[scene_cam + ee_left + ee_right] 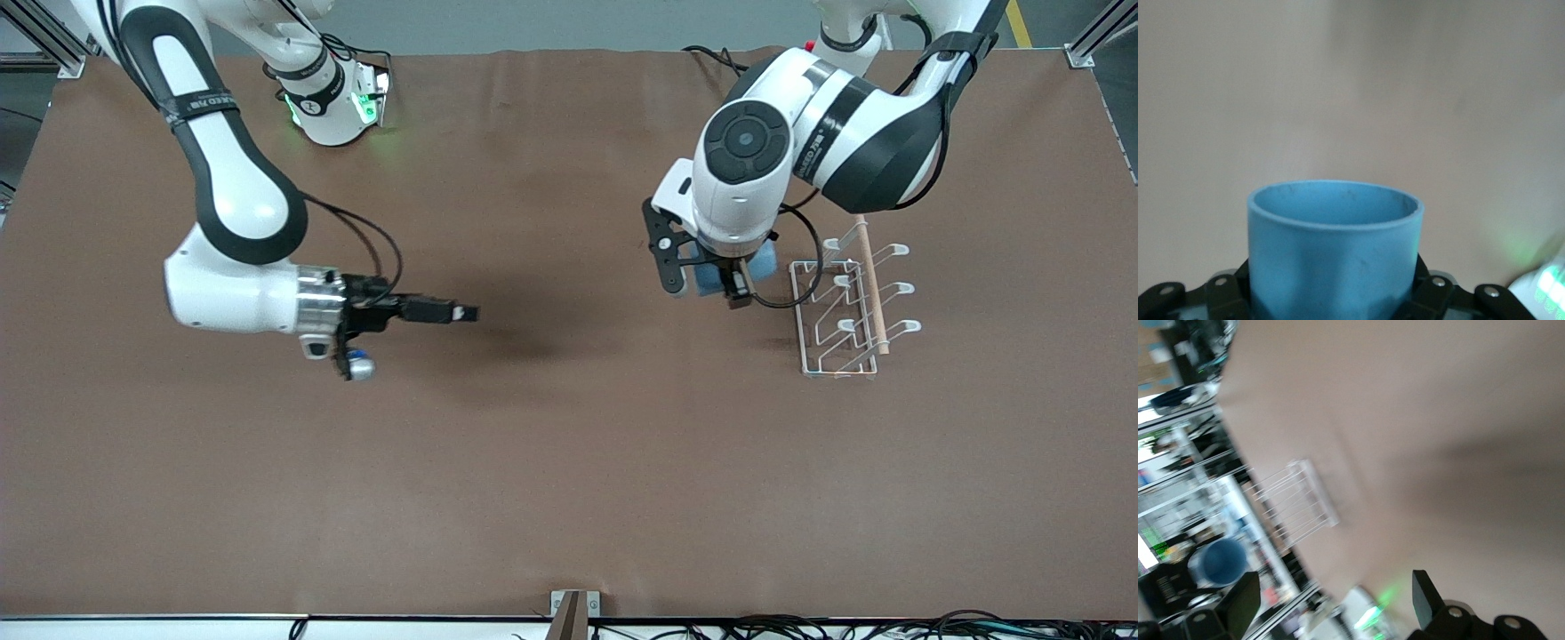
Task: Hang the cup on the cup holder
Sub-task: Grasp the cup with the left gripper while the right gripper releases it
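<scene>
Left pincer (716, 283) clamped on cup (763, 263), carried in air just beside cup holder (845, 307), rim turned outward, probably for slipping over prong. Right pincer (444, 313) moving over bare surface (569, 462), fingers apart, well apart from rack.

The left gripper (722, 283) hung over the table, fingers clamped on the cup (711, 277). The right gripper (462, 313) moved, wrist horizontal, pointing toward 3 o'clock in the front view, fingers apparently parted.
</scene>
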Controlling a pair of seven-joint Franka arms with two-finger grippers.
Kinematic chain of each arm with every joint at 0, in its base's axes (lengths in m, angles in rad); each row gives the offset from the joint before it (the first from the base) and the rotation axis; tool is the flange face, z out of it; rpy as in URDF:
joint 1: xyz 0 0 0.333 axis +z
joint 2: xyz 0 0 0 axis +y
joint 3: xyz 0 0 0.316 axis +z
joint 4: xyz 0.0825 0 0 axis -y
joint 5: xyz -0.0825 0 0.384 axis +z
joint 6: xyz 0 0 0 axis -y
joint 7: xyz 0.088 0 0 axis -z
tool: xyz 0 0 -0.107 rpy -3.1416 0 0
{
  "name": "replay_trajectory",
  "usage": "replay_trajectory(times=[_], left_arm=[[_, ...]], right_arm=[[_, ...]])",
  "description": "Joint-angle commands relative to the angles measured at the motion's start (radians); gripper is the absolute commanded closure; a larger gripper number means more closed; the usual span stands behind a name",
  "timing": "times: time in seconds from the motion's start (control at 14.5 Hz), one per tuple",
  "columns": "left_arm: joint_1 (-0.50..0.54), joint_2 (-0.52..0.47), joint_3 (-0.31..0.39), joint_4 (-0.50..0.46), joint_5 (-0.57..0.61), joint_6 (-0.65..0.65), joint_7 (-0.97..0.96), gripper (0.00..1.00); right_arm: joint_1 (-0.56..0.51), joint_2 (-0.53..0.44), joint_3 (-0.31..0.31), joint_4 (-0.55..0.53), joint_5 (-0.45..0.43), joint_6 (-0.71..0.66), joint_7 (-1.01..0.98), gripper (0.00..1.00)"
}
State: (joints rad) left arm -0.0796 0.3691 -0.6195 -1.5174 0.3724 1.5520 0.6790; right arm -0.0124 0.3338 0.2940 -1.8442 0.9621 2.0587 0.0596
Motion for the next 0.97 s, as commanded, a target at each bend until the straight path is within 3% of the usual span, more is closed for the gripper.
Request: replay_trajectory(times=[0.0, 0.34, 0.55, 0.9], left_arm=[[-0.005, -0.004, 0.000, -0.068, 0.225, -0.067, 0.027, 1.00], [0.043, 0.060, 0.001, -0.159, 0.544, -0.085, 0.095, 1.00], [0.044, 0.145, 0.001, -0.178, 0.718, -0.154, 0.142, 1.00], [0.069, 0.215, 0.004, -0.214, 0.865, -0.194, 0.145, 0.99]], right_arm=[[0.003, -0.071, -0.079, -0.027, -0.232, 0.005, 0.051, 0.00], [0.023, -0.128, -0.264, -0.006, -0.671, 0.014, 0.051, 0.00], [0.035, -0.218, -0.314, -0.007, -0.869, -0.002, 0.037, 0.00], [0.029, -0.326, -0.358, 0.054, -0.910, -0.199, 0.029, 0.00]])
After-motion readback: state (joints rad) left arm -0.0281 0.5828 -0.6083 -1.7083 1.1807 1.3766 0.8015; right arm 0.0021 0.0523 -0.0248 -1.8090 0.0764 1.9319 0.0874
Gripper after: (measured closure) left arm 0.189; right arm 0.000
